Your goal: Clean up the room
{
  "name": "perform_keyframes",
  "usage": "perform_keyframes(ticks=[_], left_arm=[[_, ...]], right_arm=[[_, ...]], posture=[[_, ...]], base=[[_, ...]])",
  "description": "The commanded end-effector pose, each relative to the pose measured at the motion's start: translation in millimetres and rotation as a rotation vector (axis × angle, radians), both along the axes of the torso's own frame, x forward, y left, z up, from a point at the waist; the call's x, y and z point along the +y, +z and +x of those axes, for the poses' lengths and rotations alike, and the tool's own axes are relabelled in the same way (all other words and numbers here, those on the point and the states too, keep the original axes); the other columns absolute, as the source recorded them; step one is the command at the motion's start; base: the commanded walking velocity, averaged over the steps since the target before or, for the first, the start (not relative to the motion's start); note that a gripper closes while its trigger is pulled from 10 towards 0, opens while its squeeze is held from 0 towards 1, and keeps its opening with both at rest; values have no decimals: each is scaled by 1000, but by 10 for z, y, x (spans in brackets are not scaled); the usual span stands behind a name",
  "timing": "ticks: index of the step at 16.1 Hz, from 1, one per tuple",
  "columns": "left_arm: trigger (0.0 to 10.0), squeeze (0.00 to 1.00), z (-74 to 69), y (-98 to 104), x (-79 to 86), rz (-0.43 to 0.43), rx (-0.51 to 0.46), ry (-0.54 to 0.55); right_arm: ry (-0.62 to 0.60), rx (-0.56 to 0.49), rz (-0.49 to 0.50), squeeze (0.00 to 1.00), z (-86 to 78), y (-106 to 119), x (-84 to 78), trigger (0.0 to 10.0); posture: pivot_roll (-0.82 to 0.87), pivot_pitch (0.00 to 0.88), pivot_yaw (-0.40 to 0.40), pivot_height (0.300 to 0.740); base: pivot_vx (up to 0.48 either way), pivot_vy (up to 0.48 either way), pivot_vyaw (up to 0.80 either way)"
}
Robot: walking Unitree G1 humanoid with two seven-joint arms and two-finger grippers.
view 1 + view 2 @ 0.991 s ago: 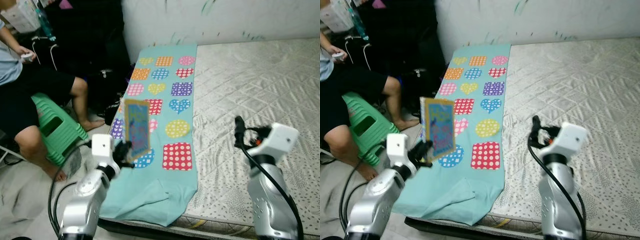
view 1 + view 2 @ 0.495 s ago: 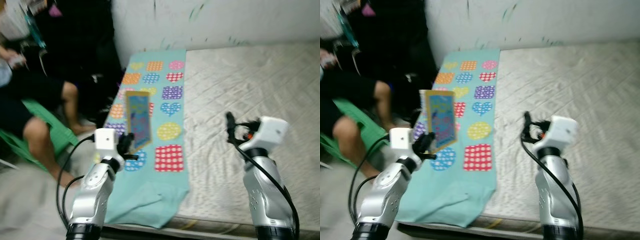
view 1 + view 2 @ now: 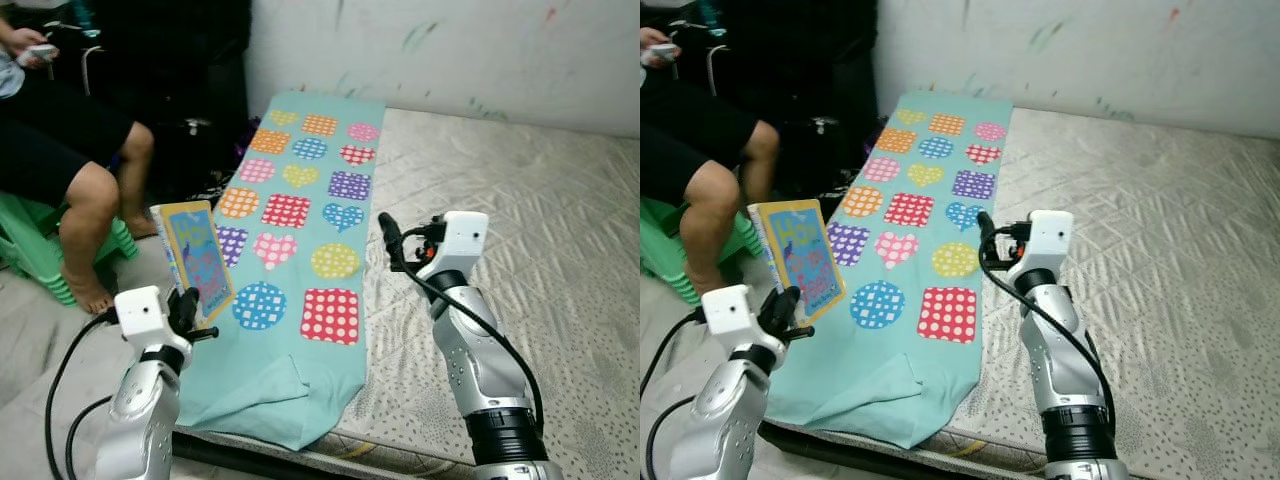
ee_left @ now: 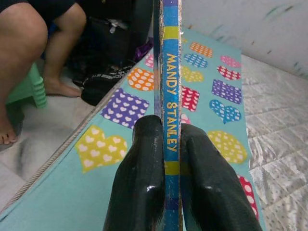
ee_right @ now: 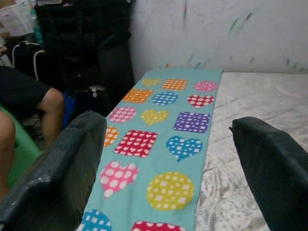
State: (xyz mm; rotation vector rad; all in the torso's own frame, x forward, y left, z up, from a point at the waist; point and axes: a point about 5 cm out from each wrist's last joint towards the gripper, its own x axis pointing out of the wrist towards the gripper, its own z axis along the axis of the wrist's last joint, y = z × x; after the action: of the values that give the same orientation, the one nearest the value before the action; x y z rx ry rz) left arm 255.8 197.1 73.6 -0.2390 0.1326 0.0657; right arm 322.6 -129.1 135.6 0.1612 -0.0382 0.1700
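A humanoid robot stands at the foot of a bare quilted mattress, its left gripper clamped on the spine of a thin children's book, the two black fingers pressing it from either side. The spine, seen from the left wrist, reads "MANDY STANLEY". The book is held upright above the near left edge of the bed, its colourful cover facing the camera, just over the side of a teal blanket patterned with dotted hearts, circles and squares. The blanket runs lengthwise along the left part of the mattress, from the paint-smeared white wall down to the near edge, where it hangs over in a rumpled fold. The right gripper is raised over the mattress beside the blanket's right border, its fingers spread wide and holding nothing. To the left of the bed a person in black shorts sits on a green plastic stool, bare feet on the floor.
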Motion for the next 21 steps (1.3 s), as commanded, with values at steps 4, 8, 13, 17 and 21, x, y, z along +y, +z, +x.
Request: perform_keyframes(ticks=[4,8,13,17,21], left_arm=[[10000,0,63,103,-56,-47,-51,-29],[10000,0,131,156,-159,-57,-59,-95],[10000,0,173,173,-167,-74,-60,-90],[10000,0,160,169,-179,-71,-52,-102],[10000,0,157,206,-225,-69,-70,-125]], right_arm=[[-26,4,-23,0,-101,-32,-149,10000],[-78,11,-38,0,-138,-51,-317,10000],[-50,4,-46,0,-182,-22,-252,10000],[-61,10,-40,0,-199,-30,-261,10000],[-57,16,-37,0,-224,-50,-239,10000]], posture=[[-123,0,-23,740],[-143,12,-2,740],[-150,26,-6,740],[-144,35,3,740],[-142,40,6,740]], base=[[0,0,-800],[0,0,-800],[0,146,-270],[0,480,0],[0,120,0]])
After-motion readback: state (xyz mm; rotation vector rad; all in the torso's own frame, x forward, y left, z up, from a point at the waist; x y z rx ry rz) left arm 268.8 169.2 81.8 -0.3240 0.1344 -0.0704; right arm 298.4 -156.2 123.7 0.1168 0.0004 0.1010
